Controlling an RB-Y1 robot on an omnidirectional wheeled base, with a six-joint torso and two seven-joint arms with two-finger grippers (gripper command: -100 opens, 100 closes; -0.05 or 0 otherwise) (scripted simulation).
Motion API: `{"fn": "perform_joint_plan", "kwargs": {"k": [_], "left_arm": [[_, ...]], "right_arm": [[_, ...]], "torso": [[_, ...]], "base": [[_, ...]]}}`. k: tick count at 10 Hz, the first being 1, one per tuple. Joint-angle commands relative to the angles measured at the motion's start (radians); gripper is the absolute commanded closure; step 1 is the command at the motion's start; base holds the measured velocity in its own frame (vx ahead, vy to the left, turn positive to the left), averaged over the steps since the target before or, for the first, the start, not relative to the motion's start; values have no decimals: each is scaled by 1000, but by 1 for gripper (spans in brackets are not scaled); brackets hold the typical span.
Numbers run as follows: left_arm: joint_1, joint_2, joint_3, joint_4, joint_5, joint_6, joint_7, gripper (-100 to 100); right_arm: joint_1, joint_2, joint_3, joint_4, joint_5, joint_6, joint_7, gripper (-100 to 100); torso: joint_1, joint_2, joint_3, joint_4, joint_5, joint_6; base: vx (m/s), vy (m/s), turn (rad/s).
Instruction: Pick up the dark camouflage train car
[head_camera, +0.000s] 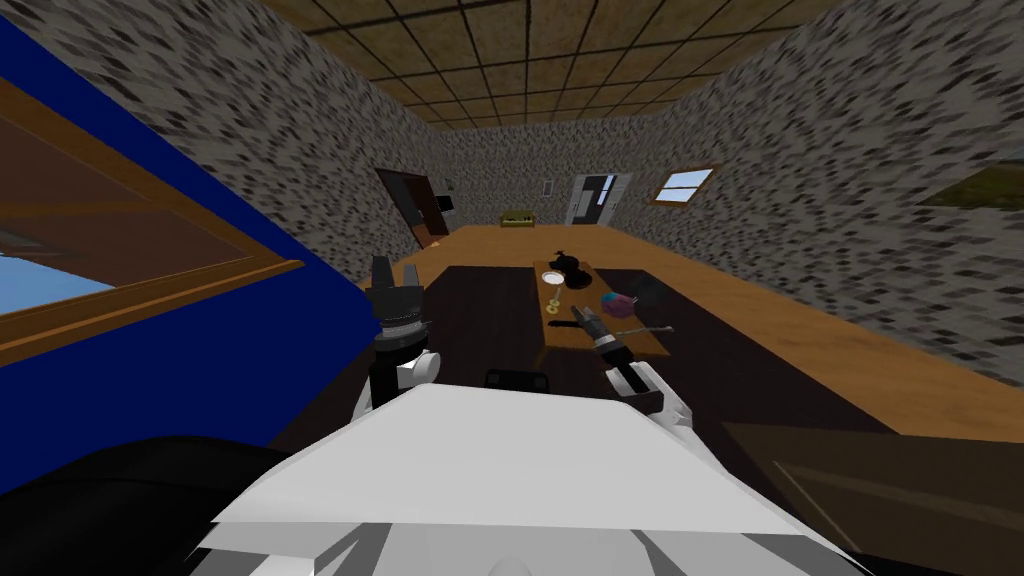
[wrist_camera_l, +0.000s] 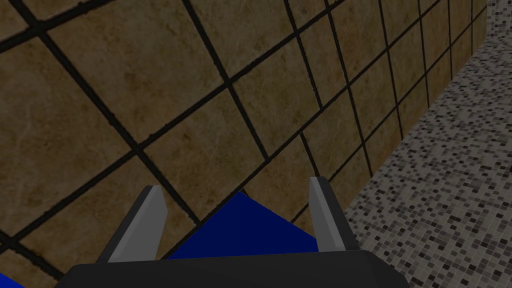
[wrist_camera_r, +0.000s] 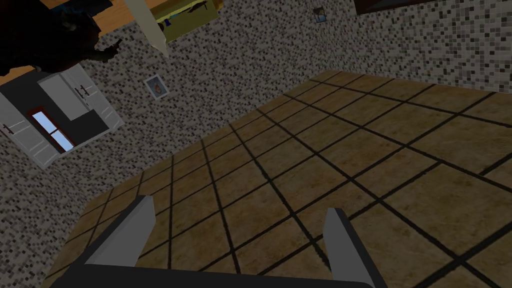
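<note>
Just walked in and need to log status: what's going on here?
Nothing is held yet. The right gripper is open, reaching out toward the long wooden table. The dark train car seems to sit at its far end, untouched. The left gripper is open, raised by the blue wall.

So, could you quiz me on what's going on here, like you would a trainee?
1. True or false: the left gripper and the right gripper are both open.
2. Which gripper reaches toward the wooden table? A left, B right, C both.
3. Fill in: the wall beside the left gripper is coloured ____.
Key: 1 true; 2 B; 3 blue.
</note>
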Motion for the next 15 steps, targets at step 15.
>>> {"fn": "perform_joint_plan", "kwargs": {"k": [15], "left_arm": [[0,0,0,0,0,0,0,0]], "right_arm": [[-134,-204,131,426,222,-87,84,-100]], "torso": [[-1,-1,0,0,0,1]], "base": [[11,17,202]]}}
